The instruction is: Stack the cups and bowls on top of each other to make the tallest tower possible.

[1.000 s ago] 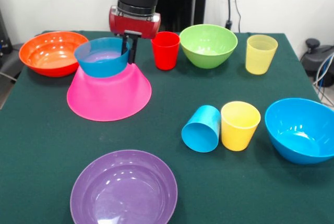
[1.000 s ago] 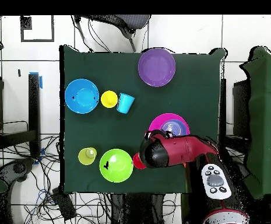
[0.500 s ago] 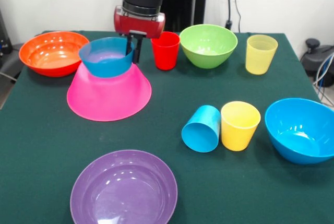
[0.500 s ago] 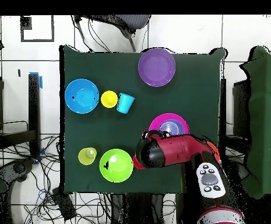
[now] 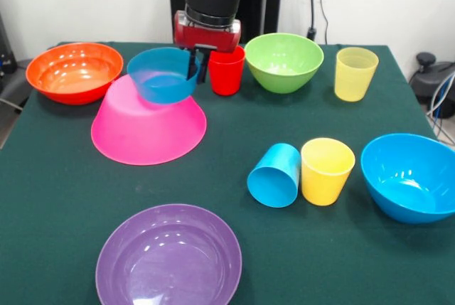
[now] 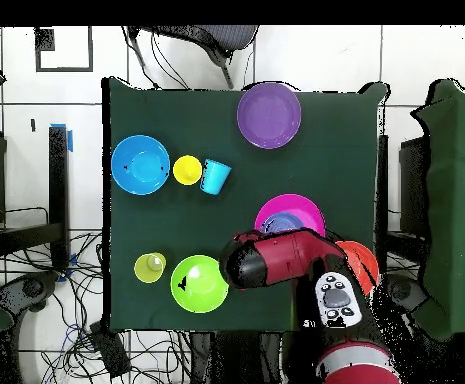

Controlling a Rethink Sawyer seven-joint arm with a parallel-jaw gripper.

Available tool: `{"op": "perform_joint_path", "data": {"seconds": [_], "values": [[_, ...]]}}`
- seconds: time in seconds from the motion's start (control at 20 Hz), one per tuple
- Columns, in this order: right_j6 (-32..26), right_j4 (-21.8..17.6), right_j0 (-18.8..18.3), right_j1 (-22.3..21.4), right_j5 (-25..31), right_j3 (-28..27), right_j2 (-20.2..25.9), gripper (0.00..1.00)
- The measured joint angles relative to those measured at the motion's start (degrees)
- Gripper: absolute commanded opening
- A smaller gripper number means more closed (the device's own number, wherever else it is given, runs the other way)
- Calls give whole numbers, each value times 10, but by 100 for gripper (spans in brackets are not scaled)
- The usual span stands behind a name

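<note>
Green-clothed table: red cup crowds tool-held blue bowl.

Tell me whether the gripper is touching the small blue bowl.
Touching. In the front view the gripper has its dark fingers astride the rim of the small blue bowl, holding it tilted above the pink bowl. The overhead view shows the bowl beside the arm.

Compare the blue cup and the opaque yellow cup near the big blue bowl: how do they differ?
The blue cup lies on its side, mouth toward the camera; the yellow cup stands upright, mouth up. They differ in colour too. Both are plain tumblers of similar size, side by side on the green table, seemingly touching.
</note>
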Motion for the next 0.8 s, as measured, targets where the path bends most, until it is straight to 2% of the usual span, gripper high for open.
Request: {"op": "perform_joint_path", "data": {"seconds": [0.8], "values": [[0, 0, 38, 4, 15, -10, -46, 0]]}}
